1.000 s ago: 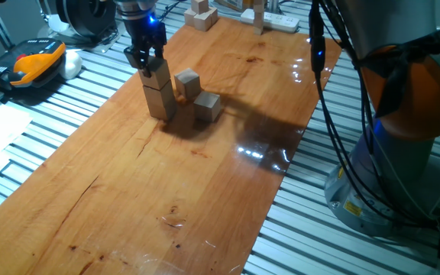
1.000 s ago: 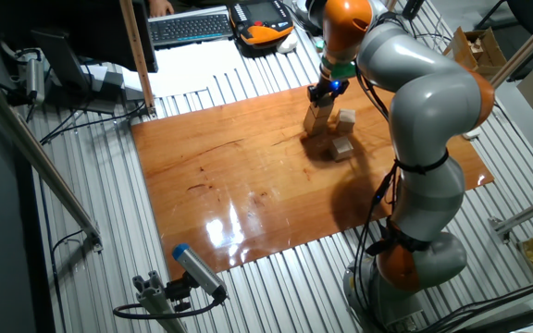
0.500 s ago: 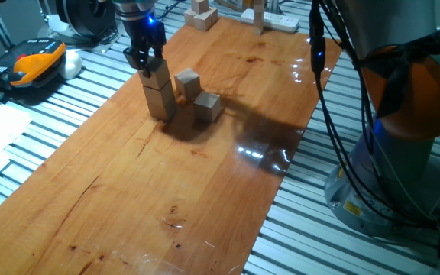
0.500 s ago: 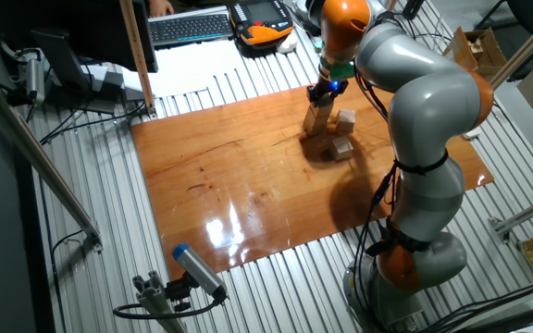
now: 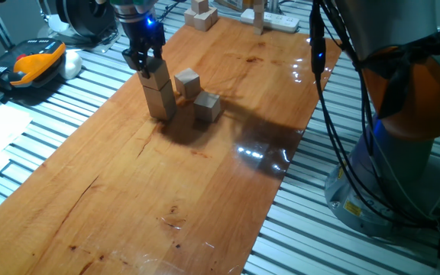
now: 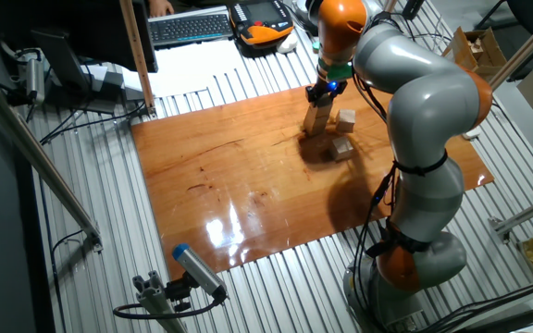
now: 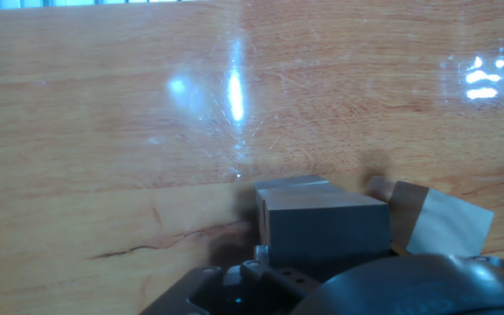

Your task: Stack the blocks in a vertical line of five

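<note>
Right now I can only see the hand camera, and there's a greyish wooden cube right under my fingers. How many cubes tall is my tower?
Observer: The tower of light-tan wooden cubes looks three high, and the gripper is right at its top cube.
Operator: Where are my other cubes?
Observer: Two sit loose on the wooden board. The nearer loose cube is beside the tower, and the farther loose cube is a bit further out.
Operator: Is there anything else up there?
Observer: A long white power strip lies at the board's far end, well away from the tower.
</note>
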Robot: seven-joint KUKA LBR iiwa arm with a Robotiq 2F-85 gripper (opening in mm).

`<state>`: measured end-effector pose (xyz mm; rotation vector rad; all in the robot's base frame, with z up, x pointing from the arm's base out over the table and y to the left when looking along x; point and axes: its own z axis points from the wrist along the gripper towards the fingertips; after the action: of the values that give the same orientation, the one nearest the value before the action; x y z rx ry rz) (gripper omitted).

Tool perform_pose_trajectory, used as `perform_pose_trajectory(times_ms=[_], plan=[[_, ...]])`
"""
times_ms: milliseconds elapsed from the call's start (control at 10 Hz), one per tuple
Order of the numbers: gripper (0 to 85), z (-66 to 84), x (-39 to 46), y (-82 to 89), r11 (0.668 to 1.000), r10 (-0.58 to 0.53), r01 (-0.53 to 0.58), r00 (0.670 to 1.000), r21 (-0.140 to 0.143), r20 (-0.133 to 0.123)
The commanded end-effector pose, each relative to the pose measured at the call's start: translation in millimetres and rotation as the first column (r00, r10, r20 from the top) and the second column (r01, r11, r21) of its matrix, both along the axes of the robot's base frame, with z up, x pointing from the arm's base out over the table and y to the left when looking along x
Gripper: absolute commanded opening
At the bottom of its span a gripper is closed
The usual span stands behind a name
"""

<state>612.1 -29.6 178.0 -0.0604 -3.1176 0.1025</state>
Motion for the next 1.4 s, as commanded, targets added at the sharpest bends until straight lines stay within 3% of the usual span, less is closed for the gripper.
perform_pose_trajectory(times_ms=[0,600,1300], plan=[[34.0,0.0,-0.1,0.0,1.000,0.000,0.000,1.000,0.005,-0.001],[34.0,0.2,-0.5,-1.3,1.000,0.012,-0.012,1.000,0.013,-0.009],[34.0,-0.4,-0.8,-1.2,1.000,0.021,-0.021,1.000,0.014,-0.002]])
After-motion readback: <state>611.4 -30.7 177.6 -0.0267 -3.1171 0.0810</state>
